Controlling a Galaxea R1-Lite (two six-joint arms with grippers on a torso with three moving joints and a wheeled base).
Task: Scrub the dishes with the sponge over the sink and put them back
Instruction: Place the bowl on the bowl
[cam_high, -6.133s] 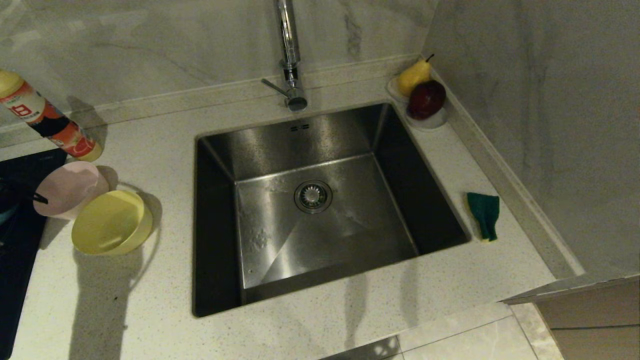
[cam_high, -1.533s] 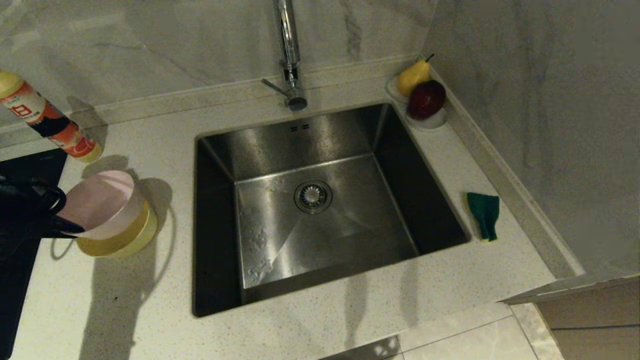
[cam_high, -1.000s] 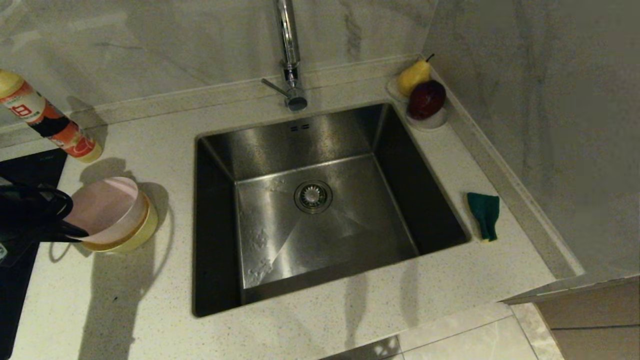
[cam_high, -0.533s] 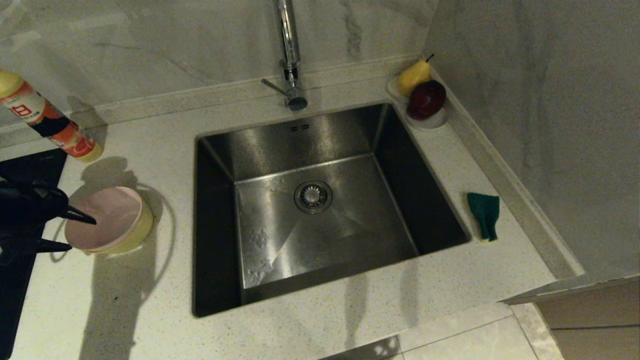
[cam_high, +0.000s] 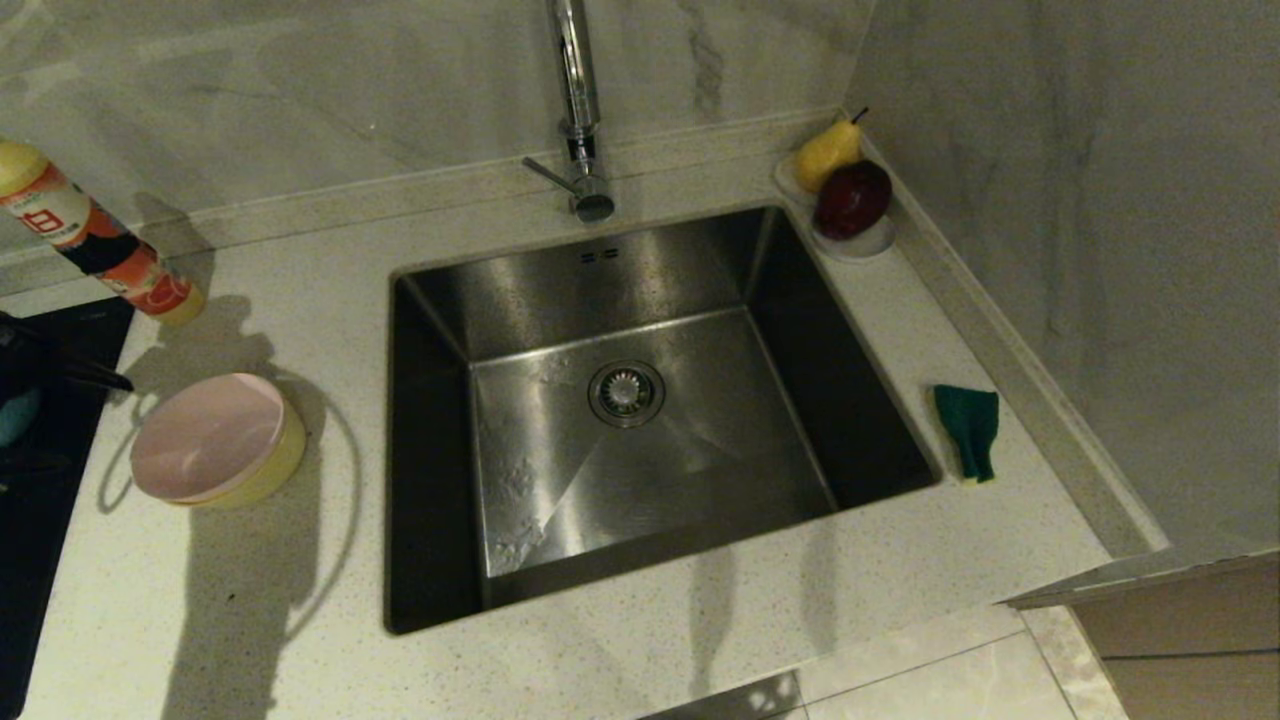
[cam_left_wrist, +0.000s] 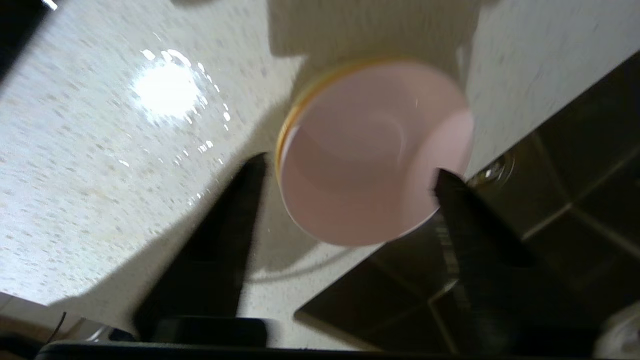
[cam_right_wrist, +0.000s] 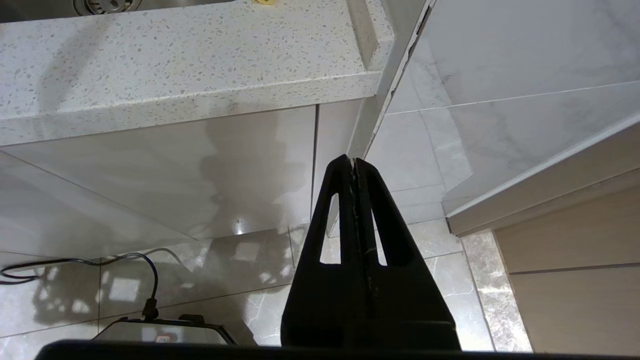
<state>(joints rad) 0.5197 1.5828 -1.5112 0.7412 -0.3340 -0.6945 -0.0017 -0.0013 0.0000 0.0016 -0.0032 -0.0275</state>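
Left hand (cam_left_wrist: 345, 172) hung released above the pale pink round plastic bowl (cam_high: 208, 438) — nested in the yellow plastic bowl (cam_high: 270, 468) on the speckled worktop (cam_high: 300, 300); right hand (cam_right_wrist: 354, 161) stayed clenched, parked.

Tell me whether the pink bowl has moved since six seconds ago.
Yes. The pink bowl went from beside the yellow bowl, nearer the bottle, to nested inside it, farther from the bottle.
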